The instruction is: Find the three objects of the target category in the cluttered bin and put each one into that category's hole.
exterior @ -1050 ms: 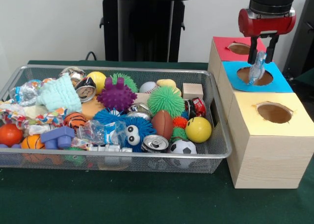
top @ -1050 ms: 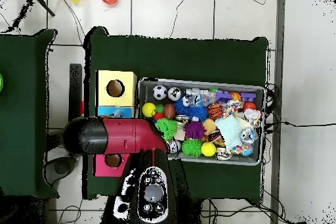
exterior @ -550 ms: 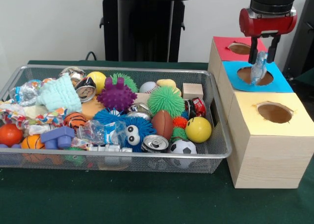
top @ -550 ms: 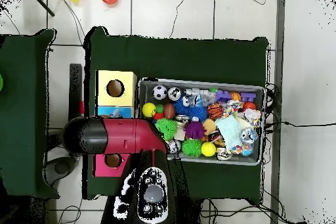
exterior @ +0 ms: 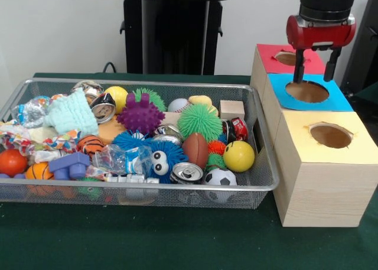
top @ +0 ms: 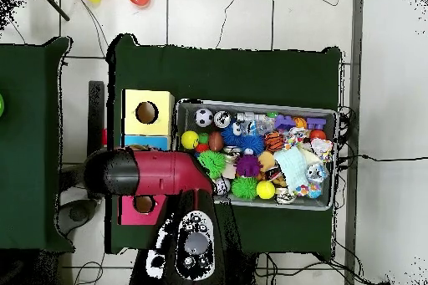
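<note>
The gripper [exterior: 315,63] hangs over the blue hole [exterior: 307,91], jaws apart and empty. This looks like the end of a drop. No target shows there; it may sit inside the box, which I can't see. Next it must return to the bin [exterior: 260,181] and pick 2 more, perhaps the crinkled plastic [exterior: 115,159].

My claw [exterior: 315,66] is hanging over the middle box's hole [exterior: 306,91]; the bin [exterior: 260,181] is sitting left of the boxes on the tabletop [exterior: 177,240].
</note>
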`<state>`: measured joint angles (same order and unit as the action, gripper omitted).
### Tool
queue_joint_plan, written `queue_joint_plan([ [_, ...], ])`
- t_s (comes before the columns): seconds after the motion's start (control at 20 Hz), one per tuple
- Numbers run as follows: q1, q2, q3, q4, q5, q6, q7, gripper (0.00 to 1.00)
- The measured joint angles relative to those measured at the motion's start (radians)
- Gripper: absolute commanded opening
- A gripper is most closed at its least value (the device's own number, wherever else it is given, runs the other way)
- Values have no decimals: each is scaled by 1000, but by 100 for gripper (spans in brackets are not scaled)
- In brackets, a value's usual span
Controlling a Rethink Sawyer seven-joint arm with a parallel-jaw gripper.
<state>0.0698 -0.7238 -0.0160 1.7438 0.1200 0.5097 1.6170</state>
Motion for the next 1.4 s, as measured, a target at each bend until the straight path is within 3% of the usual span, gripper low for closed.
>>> queue_joint_plan([
  [0.45,1,6,-6,0,13,-10,0,100],
  [0.75,1,-27,-7,-2,16,29,0,100],
  [1.2,-32,-88,-7,-69,2,228,0,100],
  [1.4,-106,-104,-3,-119,-28,299,0,100],
])
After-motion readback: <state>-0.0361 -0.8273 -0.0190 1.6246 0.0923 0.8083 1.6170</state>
